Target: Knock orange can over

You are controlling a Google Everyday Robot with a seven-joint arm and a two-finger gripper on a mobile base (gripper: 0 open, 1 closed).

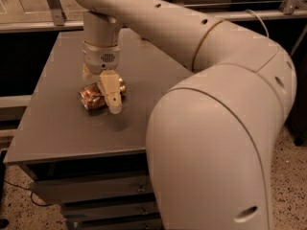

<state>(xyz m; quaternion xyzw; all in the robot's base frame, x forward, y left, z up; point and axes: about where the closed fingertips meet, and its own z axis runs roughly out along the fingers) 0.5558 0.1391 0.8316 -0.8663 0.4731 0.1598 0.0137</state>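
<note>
The orange can (92, 97) lies on its side on the grey table (57, 128), at the middle left, its shiny copper-gold side and one end showing. My gripper (101, 94) hangs straight down over it from the white wrist (100, 56). The fingers stand apart on either side of the can. The near cream finger (112, 93) crosses in front of the can's right half, its tip close to the tabletop. The far finger (87, 73) shows only as a stub behind the can. The can's right end peeks out just to the right of the near finger.
My large white arm (211, 128) fills the right half of the view and covers the table's right side. The table's front edge (72, 157) has drawers beneath it. A metal rail (29, 27) runs behind the table. Speckled floor shows at the right.
</note>
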